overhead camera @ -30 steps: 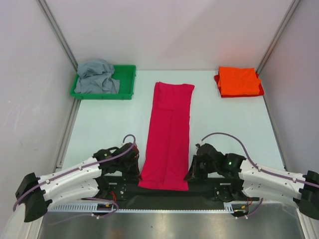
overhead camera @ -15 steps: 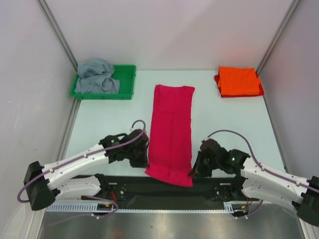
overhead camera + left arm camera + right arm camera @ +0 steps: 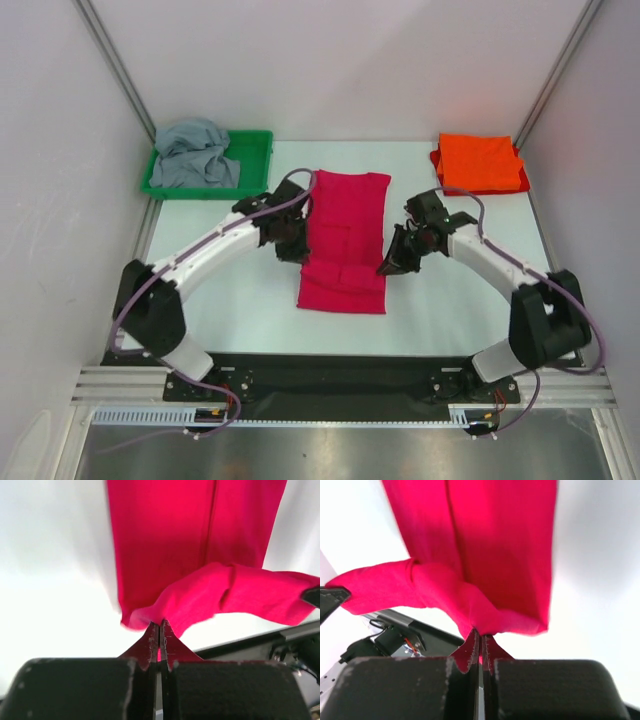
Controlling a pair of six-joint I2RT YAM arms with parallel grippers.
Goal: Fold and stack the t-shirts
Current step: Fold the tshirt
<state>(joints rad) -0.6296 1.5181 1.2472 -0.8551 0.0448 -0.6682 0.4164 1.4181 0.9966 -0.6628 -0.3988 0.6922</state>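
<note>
The crimson-pink t-shirt (image 3: 345, 215), folded into a long strip, lies mid-table with its near end lifted and doubled back over the rest. My left gripper (image 3: 301, 252) is shut on the near left corner of that t-shirt (image 3: 165, 540), pinched at the fingertips (image 3: 152, 635). On the other side, my right gripper (image 3: 387, 267) is shut on the near right corner (image 3: 495, 540). In both wrist views the hem sags between the two grippers above the flat cloth. A folded orange t-shirt (image 3: 480, 162) rests at the far right. A crumpled grey t-shirt (image 3: 193, 153) lies in the tray.
The green plastic tray (image 3: 256, 163) stands at the far left corner. A red edge shows under the orange t-shirt. Metal frame posts rise at both far corners, with white walls around. A black base rail (image 3: 330, 375) runs along the near edge.
Both grippers have carried the shirt's near end away from the front edge toward the far end, doubling the strip over itself. Both arms now reach far out over the table.
</note>
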